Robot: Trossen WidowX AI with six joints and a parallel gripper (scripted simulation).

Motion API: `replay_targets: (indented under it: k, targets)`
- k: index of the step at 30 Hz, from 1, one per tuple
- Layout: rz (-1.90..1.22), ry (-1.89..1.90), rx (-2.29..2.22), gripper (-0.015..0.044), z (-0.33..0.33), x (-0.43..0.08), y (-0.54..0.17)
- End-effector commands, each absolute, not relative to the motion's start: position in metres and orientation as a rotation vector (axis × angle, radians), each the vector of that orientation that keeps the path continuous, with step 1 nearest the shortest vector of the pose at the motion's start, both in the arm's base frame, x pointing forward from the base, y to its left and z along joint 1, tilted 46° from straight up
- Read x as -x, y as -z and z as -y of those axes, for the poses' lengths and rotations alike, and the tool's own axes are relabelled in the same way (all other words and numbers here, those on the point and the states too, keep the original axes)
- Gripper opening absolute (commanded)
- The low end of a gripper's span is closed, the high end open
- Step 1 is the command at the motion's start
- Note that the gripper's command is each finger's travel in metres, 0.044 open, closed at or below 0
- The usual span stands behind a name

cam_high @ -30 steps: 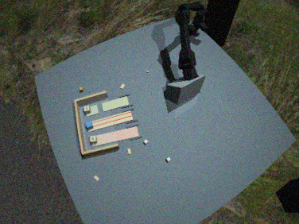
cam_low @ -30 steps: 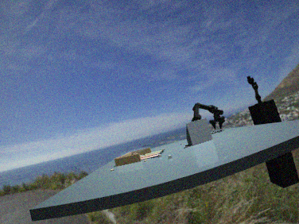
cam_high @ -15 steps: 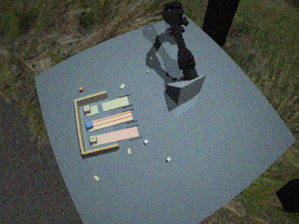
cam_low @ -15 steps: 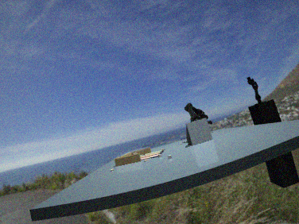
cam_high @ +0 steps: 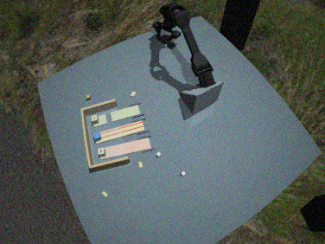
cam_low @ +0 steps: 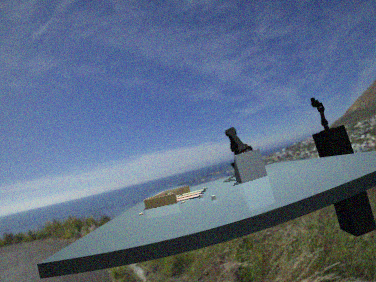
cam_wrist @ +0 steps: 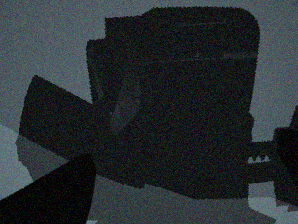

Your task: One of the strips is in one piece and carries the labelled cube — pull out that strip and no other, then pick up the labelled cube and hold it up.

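Gripper (cam_high: 164, 38) (cam_wrist: 186, 152) spread wide and holding nothing, I am hanging above the table's far part; leftward and nearer, the marked cube (cam_high: 101, 151) is resting on the unbroken pink strip (cam_high: 128, 148), inside a wooden wall (cam_high: 86, 140) (cam_low: 161, 201).

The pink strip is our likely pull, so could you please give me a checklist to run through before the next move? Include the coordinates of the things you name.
1. Pink strip (cam_high: 127, 147) looks unbroken: ok.
2. Pale cube (cam_high: 101, 151) on its inner end bears a dark mark: ok.
3. Mark readable as a particular label: cannot tell.
4. Other strips ruled out, green strip (cam_high: 125, 112) parted by a gap, striped strip (cam_high: 125, 130) carrying a blue cube (cam_high: 97, 136): ok.
5. Gripper (cam_high: 166, 35) (cam_wrist: 186, 152) open and holding nothing: ok.
6. Gripper positioned at the pink strip: not ok.
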State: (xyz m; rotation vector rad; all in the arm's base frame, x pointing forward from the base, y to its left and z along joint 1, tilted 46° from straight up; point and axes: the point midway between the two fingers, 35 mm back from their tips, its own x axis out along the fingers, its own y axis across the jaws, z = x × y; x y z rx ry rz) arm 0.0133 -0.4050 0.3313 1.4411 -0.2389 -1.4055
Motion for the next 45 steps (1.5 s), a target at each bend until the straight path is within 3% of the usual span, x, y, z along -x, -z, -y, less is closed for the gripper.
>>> replay_targets:
  k: [1, 8, 17, 26, 38, 45]
  targets:
    - [0.123, 1.308, -1.270, 0.0400, 0.396, -0.074, -0.339]
    - [-0.055, 1.068, -1.114, 0.0400, 0.355, -0.183, -0.337]
    - [-0.188, 0.965, -0.878, 0.0400, 0.323, -0.253, -0.307]
    - [-0.406, 0.778, -0.478, 0.0400, 0.225, -0.350, -0.239]
    - [-0.529, 0.542, -0.123, 0.0400, 0.097, -0.387, -0.180]
    - [-0.549, 0.387, 0.246, 0.0400, 0.001, -0.375, -0.139]
